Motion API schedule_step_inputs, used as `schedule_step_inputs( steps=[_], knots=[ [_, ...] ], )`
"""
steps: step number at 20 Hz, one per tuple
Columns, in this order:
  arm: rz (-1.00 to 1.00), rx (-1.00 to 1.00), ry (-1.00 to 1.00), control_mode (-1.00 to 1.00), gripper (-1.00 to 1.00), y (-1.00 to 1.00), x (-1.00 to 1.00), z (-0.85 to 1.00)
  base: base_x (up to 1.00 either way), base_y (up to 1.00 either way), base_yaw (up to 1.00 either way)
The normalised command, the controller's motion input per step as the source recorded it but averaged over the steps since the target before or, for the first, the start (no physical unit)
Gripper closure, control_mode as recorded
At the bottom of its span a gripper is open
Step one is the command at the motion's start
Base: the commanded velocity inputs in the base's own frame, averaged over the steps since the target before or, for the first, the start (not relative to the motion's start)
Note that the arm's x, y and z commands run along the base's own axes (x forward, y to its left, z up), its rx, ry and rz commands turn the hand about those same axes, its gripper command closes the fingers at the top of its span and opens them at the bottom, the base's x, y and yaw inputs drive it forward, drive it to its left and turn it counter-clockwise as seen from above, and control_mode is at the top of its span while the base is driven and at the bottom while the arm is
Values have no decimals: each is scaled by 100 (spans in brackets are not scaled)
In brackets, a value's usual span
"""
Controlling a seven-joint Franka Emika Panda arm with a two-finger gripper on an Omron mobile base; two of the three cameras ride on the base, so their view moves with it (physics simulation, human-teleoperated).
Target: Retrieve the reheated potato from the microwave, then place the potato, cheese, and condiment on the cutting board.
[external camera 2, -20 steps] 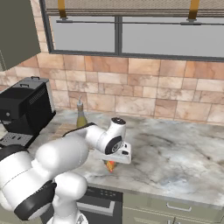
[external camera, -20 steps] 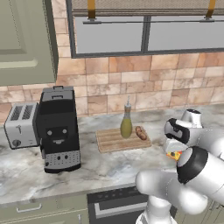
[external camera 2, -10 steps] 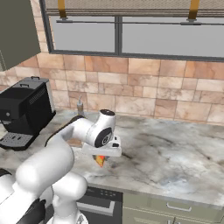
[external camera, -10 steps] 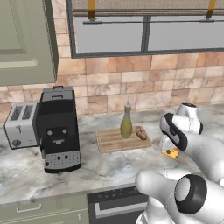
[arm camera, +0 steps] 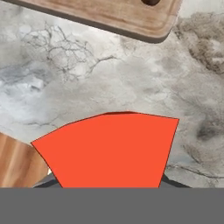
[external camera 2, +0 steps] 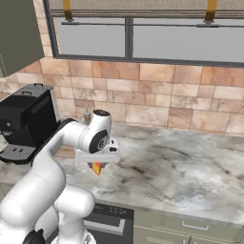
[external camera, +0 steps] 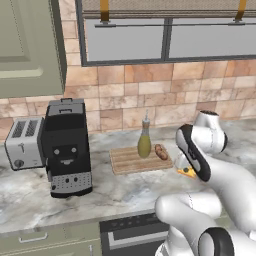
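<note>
Tool is closed on the cheese, an orange wedge held above the marble worktop, just beside the right end of the cutting board. On this board stand the condiment and, close beside it, the potato. The tool points downward.

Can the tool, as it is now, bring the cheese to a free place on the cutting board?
Probably yes. The tool holds the cheese just off the edge of the cutting board. The condiment and potato stand toward the back edge; the rest looks bare.
</note>
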Motion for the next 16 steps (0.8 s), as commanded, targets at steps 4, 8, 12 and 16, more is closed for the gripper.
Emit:
schedule_step_inputs(
  steps=[4, 8, 12, 16],
  knots=[
    [7, 0, 0, -100, 100, 39, -7, 31, 0, 0, 0],
    [6, 0, 0, -100, 100, 45, 0, 23, 0, 0, 0],
    [3, -1, -3, -100, 100, 53, 0, 13, 0, 0, 0],
    [0, -3, -13, -100, 100, 60, 2, 5, 0, 0, 0]
  ],
)
